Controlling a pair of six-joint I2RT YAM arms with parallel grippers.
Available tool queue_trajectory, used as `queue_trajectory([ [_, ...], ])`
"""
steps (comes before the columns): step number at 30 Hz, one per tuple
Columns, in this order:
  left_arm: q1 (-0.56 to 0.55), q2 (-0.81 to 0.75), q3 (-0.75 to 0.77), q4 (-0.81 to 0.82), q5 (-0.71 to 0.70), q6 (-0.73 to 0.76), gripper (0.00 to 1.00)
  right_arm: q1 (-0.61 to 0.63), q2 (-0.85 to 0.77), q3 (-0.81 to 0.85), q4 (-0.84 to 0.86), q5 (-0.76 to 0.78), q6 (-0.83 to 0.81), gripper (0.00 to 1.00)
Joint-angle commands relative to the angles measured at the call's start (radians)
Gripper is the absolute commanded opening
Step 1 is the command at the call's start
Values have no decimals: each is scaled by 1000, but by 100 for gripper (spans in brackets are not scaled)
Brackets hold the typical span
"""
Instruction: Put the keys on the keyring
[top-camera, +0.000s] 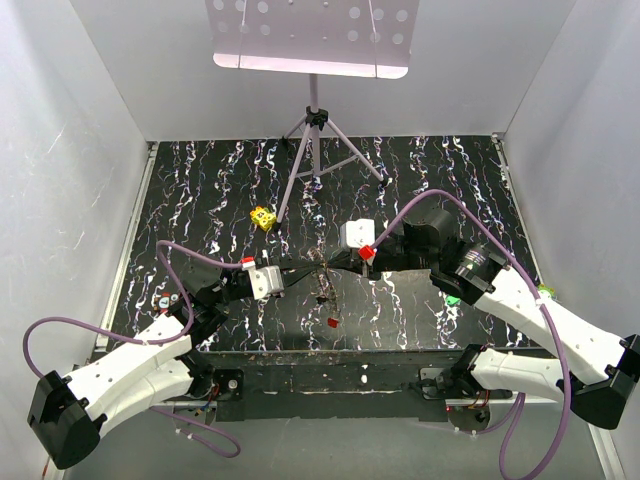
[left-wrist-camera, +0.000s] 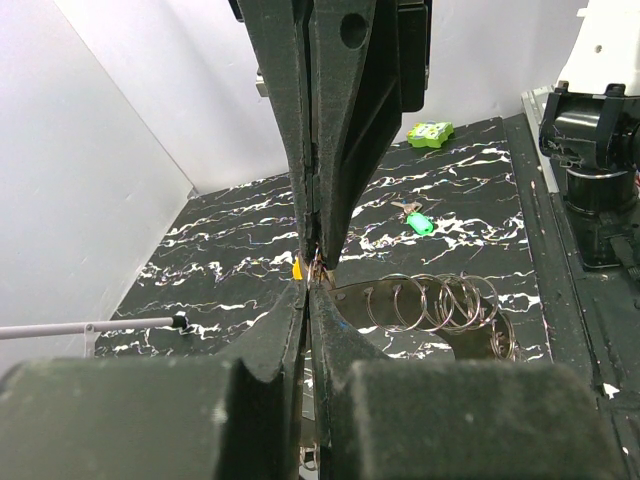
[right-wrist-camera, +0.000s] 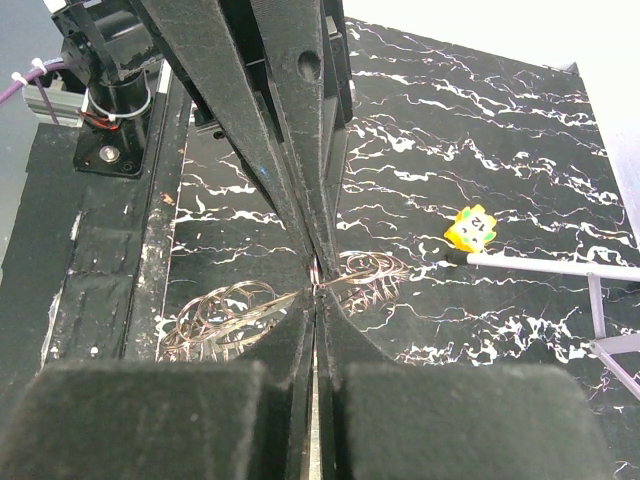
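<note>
The keyring (top-camera: 322, 283), a bunch of wire rings and dull grey keys, hangs between my two grippers above the middle of the table. My left gripper (top-camera: 303, 272) is shut on it from the left and my right gripper (top-camera: 340, 265) from the right, fingertips nearly touching. In the left wrist view, the left gripper (left-wrist-camera: 312, 282) pinches the wire, with several rings (left-wrist-camera: 440, 300) to its right. In the right wrist view, the right gripper (right-wrist-camera: 316, 290) pinches it, with rings (right-wrist-camera: 220, 315) on both sides. A red-headed key (top-camera: 331, 322) shows below the ring. A green-headed key (top-camera: 452, 299) lies on the table, also in the left wrist view (left-wrist-camera: 420, 222).
A yellow dotted cube (top-camera: 263, 217) sits at the back left, also in the right wrist view (right-wrist-camera: 472, 226). A tripod stand (top-camera: 316, 150) with a perforated shelf stands at the back. A green dotted cube (left-wrist-camera: 430, 133) lies by the right edge. White walls enclose the table.
</note>
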Motion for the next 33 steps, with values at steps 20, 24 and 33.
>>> queue_trajectory([
  [20, -2, 2, 31, -43, -12, 26, 0, 9, 22, 77, 45, -25, 37, 1],
  [24, -2, -1, 29, -39, -17, 21, 0, 9, 20, 81, 14, -21, 28, 1],
  [33, -3, -4, 25, -45, -40, 32, 0, 6, -12, 85, -86, -2, -47, 1],
])
